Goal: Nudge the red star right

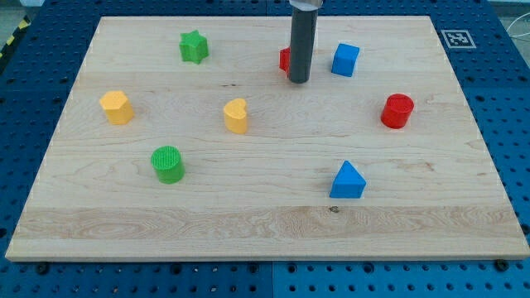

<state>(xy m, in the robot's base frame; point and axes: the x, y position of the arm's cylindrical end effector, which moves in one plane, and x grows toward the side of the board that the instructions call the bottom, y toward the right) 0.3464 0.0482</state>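
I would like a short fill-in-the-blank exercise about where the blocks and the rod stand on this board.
1. My tip stands in front of the red star, hiding most of it; the block just to the view's right is ____.
2. The blue triangle lies toward the view's ____ edge.
3. The green star sits at the view's top ____.

Missing words: blue; bottom; left

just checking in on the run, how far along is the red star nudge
Done: my tip has reached the red star, which is mostly hidden behind the rod, so contact can't be confirmed. In hand: the tip sits in front of the star, overlapping it in view. Left: probably the whole nudge; the tip likely has to get to the star's left side first.
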